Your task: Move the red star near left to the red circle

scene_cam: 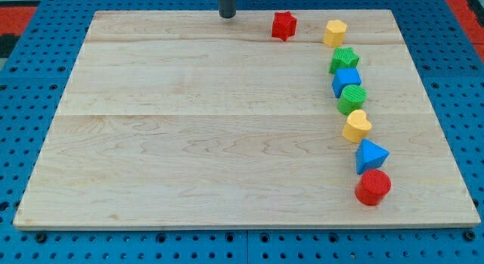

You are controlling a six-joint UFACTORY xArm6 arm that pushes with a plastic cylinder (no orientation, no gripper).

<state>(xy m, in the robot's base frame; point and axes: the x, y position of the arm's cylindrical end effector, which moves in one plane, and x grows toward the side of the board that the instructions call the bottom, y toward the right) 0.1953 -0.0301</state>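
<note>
The board (227, 120) was pale wood with a fine lengthwise grain and a smooth, matt finish, made of joined planks. It lay on a blue perforated base (30, 90) that looked like painted metal or plastic. The red star (283, 25) and red circle (373, 187) looked like matt plastic. My tip (227, 16) was dark and dull.

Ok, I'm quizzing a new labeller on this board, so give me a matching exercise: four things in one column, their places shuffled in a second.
Things:
1. red star
2. red circle
3. my tip
4. blue triangle

Places:
A. lowest block, near the view's bottom right
B. at the board's top edge, apart from the star on its left
C. just above the red circle
D. left of the yellow block at the top

Pairs: 1-D, 2-A, 3-B, 4-C
</note>
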